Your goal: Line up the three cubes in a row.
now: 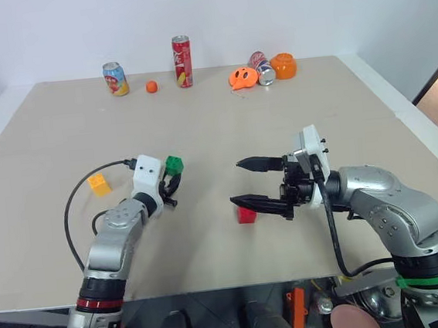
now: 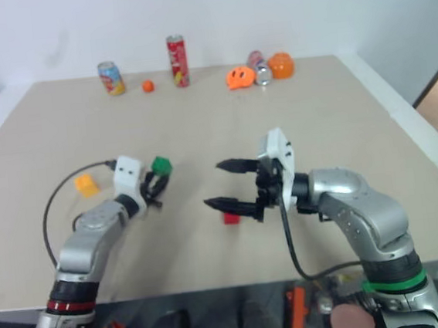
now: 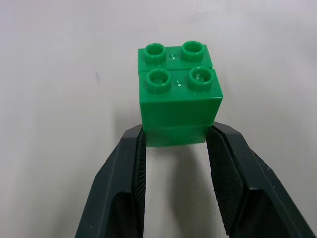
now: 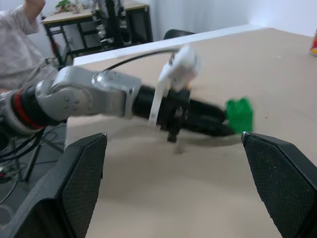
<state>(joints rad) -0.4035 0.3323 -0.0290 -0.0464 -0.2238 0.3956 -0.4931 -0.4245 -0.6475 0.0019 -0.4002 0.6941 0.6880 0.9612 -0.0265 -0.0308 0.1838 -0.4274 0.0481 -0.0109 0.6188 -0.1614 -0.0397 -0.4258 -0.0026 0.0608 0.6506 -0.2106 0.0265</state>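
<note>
While the small green studded plastic cube [image 3: 176, 94] sits pinched between the two black fingers of the left tool [image 1: 172, 185], it is held just above the table by its lower edge only, most of its body standing proud of the fingertips [image 3: 224, 163]. The chief risk, judged from this shallow hold, is that the cube pivots or slips free when carried, landing skewed or out of line. The small yellow-orange studded cube [image 1: 99, 184] rests on the table just to the left of that arm; the small red studded cube [image 1: 246, 215] lies partly hidden under the lower finger of the right tool [image 1: 256, 184], whose fingers stand wide apart with nothing between them. A second hazard is that this right tool, so close above the red cube, nudges it if lowered carelessly. The table [image 1: 222, 117] is a flat, pale beige board with white edging. Along its far side stand two upright drink cans [image 1: 183, 60], a tipped can, a small orange ball [image 1: 151, 86] and orange rounded toys [image 1: 242, 77], well apart from the cubes. A plain white wall lies behind; a dark workbench and a seated person's sleeve [image 4: 20, 39] show in the right wrist view.
</note>
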